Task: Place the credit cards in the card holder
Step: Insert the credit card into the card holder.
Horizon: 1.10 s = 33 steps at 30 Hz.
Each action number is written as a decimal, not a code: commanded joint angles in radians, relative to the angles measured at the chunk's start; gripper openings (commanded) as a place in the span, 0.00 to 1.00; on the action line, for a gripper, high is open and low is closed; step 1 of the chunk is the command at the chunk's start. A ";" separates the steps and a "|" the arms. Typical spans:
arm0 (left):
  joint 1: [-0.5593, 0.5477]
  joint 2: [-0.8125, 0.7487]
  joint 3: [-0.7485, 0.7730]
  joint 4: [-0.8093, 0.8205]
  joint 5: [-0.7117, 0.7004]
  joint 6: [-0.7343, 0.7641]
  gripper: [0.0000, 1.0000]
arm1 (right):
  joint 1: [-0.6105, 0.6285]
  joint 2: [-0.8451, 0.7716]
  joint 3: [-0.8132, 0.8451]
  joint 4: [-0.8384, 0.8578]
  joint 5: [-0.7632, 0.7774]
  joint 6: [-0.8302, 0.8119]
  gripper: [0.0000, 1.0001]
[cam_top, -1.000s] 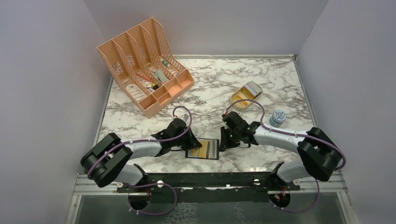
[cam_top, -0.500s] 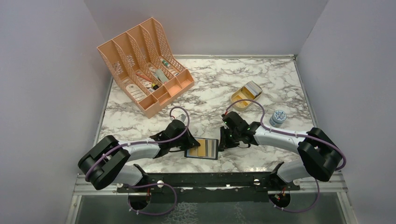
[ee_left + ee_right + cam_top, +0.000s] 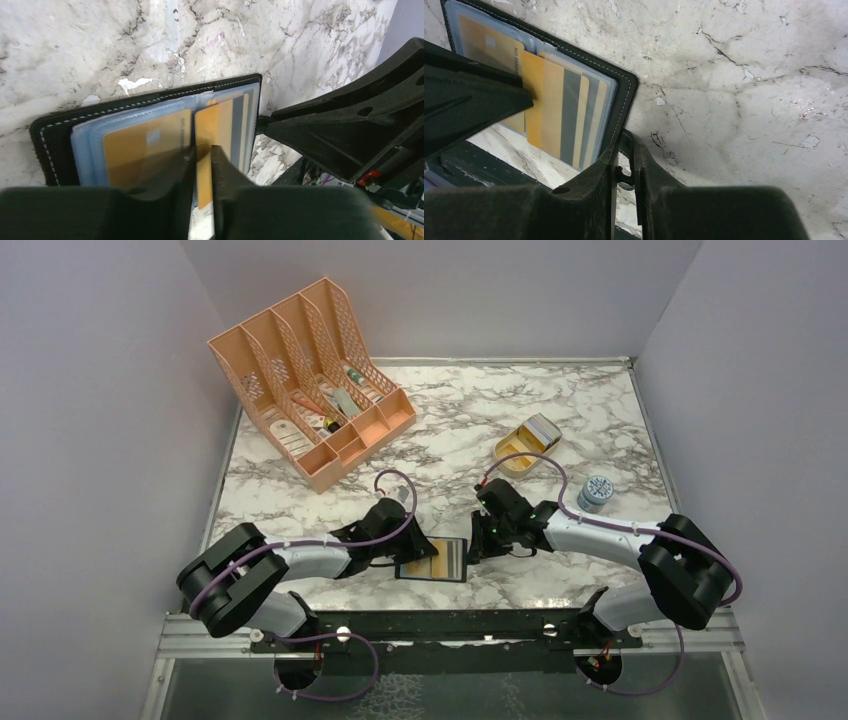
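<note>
The card holder lies open and flat on the marble tabletop, close to its near edge, between the two hands. Its clear sleeves show a tan card on one side and striped cards stacked on the other. An orange card sits partly in, its lower end jutting past the case. The left hand is all but closed, its tips on that orange card; whether it actually pinches it I cannot tell. The right hand is nipped tight on the holder's outer edge at the snap tab. Further back stand a peach organiser, a gold tin and a small round jar.
</note>
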 commanded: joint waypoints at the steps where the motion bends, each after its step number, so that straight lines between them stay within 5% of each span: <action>1: -0.010 -0.016 0.022 -0.039 -0.010 0.014 0.31 | 0.009 -0.013 0.004 0.038 -0.019 0.013 0.15; 4: -0.011 -0.044 0.037 -0.092 -0.035 0.027 0.43 | 0.009 -0.022 0.003 0.034 -0.014 0.013 0.15; 10: -0.011 -0.037 0.028 -0.085 -0.027 0.018 0.47 | 0.009 -0.024 -0.001 0.037 -0.012 0.015 0.15; 22: -0.049 0.015 0.070 -0.049 -0.010 0.021 0.33 | 0.009 -0.017 -0.013 0.057 -0.020 0.019 0.15; 33: -0.096 0.042 0.118 -0.057 -0.053 0.087 0.33 | 0.009 -0.001 -0.017 0.071 -0.021 0.017 0.14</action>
